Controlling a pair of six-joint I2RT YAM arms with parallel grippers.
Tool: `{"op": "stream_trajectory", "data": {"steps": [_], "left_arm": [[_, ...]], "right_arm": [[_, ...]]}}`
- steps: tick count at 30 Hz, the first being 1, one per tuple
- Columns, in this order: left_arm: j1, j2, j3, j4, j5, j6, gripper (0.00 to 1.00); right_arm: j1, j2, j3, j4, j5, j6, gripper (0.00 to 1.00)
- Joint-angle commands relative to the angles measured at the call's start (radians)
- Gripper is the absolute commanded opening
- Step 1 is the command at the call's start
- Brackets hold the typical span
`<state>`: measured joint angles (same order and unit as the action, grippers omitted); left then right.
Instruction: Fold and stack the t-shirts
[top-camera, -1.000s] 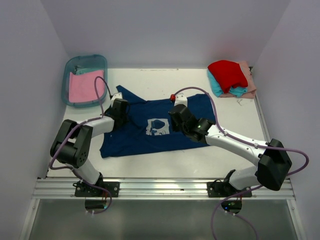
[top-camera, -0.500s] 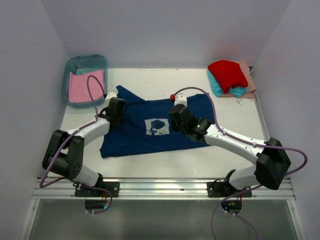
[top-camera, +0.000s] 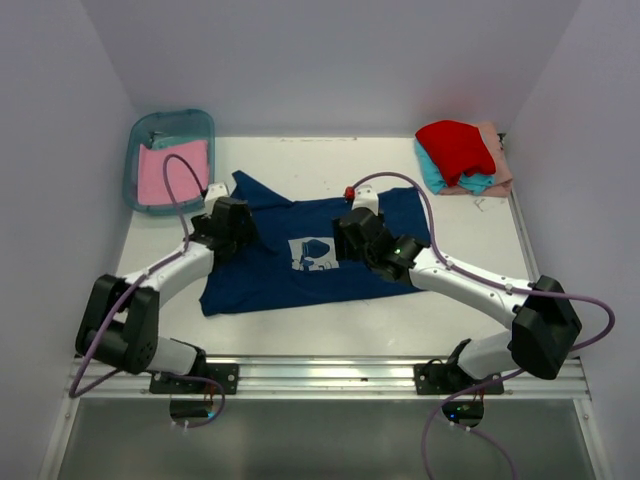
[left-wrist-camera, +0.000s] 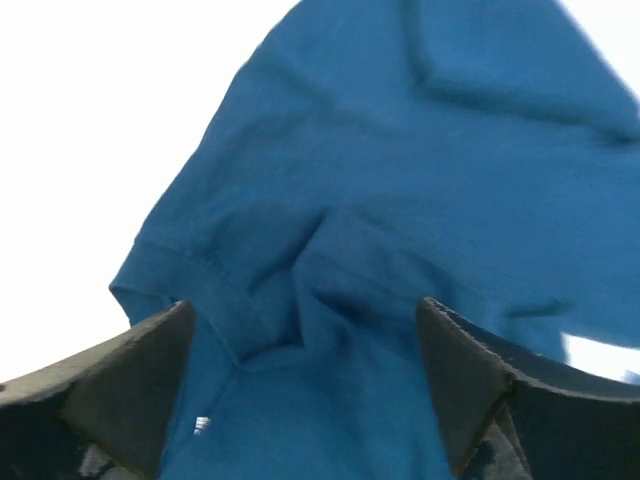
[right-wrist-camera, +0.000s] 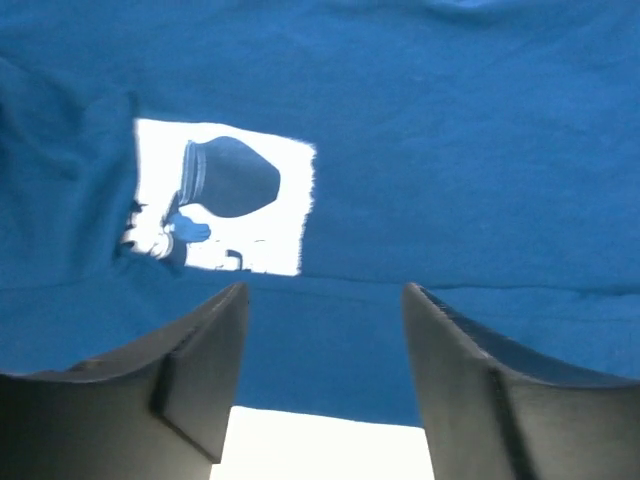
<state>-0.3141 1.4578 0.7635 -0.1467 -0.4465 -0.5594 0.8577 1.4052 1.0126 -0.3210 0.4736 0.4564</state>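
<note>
The navy t-shirt (top-camera: 300, 268) lies spread across the middle of the counter (top-camera: 330, 332). Only the wrist views show the left hand (left-wrist-camera: 305, 335) parted over bunched cloth and the right hand (right-wrist-camera: 325, 300) parted beside the pale print (right-wrist-camera: 220, 210), neither gripping. Only the top view shows the far-right shirt pile (top-camera: 462, 152) and the far-left pink shirt (top-camera: 165, 175).

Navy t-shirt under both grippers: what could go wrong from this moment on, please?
1. The navy t-shirt is bunched into creases inside the open left gripper; closing here may pinch several layers.
2. The open right gripper sits near the shirt's edge, beside the pale print; a grab may catch little cloth and slip.
</note>
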Motion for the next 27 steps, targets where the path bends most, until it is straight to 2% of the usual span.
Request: {"op": "stream_trajectory", "data": {"steps": [1,2,4,9,14,16,24,27], "left_arm": [[0.006,-0.16,-0.042,0.212,0.044,0.016,1.0],[0.006,-0.172,-0.036,0.251,0.055,0.021,1.0],[0.007,-0.142,0.037,0.245,0.049,0.027,1.0],[0.021,0.146,0.297,0.118,0.051,-0.013,0.99],[0.061,0.38,0.488,0.124,0.118,-0.017,0.96],[0.087,0.477,0.661,0.052,0.094,-0.016,0.95],[0.159,0.668,0.841,0.047,0.118,-0.01,0.93],[0.188,0.731,0.911,-0.007,0.13,-0.037,0.91]], "right_arm": [[-0.023,-0.005,-0.003,0.016,0.076,0.008,0.72],[-0.028,0.0,0.0,0.017,0.079,0.007,0.75],[-0.039,0.005,0.006,0.011,0.079,-0.004,0.76],[-0.043,-0.012,-0.003,0.004,0.065,-0.005,0.72],[-0.046,-0.063,-0.035,-0.016,0.071,-0.012,0.7],[-0.051,-0.097,-0.072,-0.021,0.071,-0.01,0.68],[-0.055,-0.141,-0.112,-0.038,0.059,0.007,0.66],[-0.057,-0.143,-0.118,-0.039,0.059,0.01,0.65]]}}
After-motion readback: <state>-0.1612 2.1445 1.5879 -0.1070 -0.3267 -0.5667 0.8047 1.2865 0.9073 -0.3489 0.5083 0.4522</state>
